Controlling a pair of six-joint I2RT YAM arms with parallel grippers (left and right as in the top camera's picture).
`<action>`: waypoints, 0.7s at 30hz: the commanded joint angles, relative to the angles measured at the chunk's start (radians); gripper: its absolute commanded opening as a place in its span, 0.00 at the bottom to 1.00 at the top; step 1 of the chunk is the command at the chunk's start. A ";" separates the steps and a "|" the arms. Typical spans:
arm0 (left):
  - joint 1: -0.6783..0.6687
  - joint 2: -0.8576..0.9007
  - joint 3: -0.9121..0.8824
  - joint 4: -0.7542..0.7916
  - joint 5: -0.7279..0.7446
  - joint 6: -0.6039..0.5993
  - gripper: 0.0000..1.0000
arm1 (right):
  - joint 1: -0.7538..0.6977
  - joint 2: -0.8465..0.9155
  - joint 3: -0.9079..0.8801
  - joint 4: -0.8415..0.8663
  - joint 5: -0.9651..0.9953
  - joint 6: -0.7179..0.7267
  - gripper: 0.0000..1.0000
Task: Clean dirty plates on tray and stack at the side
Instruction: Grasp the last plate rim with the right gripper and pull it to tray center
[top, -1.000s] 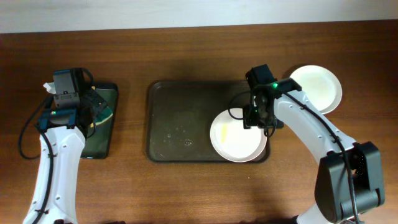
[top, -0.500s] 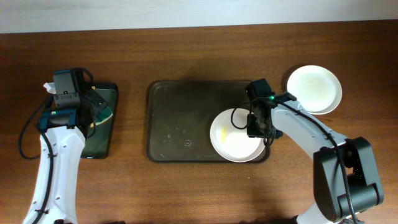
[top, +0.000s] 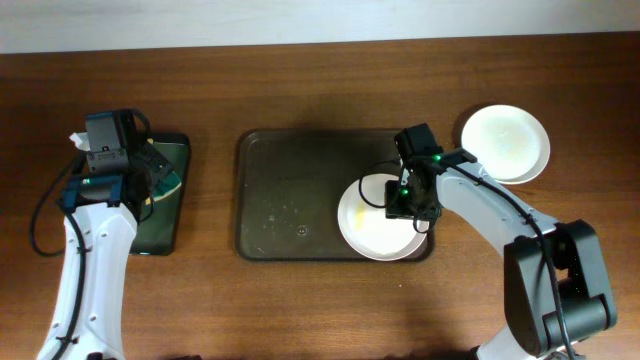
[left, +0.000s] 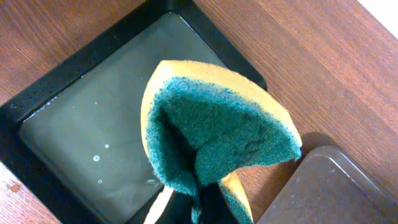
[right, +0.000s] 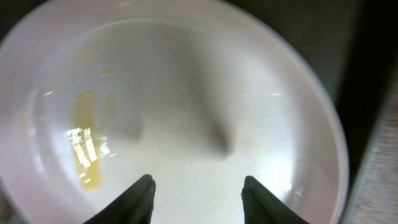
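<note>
A white plate with a yellow smear lies in the right part of the dark brown tray. It fills the right wrist view, smear at the left. My right gripper hangs open just above this plate, nothing between its fingers. A second white plate lies on the table right of the tray. A third plate is not in view. My left gripper is shut on a yellow-and-green sponge and holds it over the black tray.
The narrow black tray stands at the far left and holds shallow water with a few bubbles. A corner of the brown tray shows in the left wrist view. The tray's left half has a few water drops.
My right gripper has moved from the tray's right rim down and left over the smeared plate. The plate outside the tray has not moved. The left arm has not moved.
</note>
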 joint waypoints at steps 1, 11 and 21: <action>0.005 0.002 0.002 0.003 0.011 -0.006 0.00 | -0.021 0.005 0.021 -0.027 0.017 -0.019 0.29; 0.005 0.002 0.002 0.006 0.011 -0.006 0.00 | -0.101 0.006 0.035 -0.136 0.180 -0.034 0.50; 0.005 0.002 0.002 0.007 0.011 -0.006 0.00 | -0.098 0.006 -0.002 -0.082 0.027 -0.034 0.45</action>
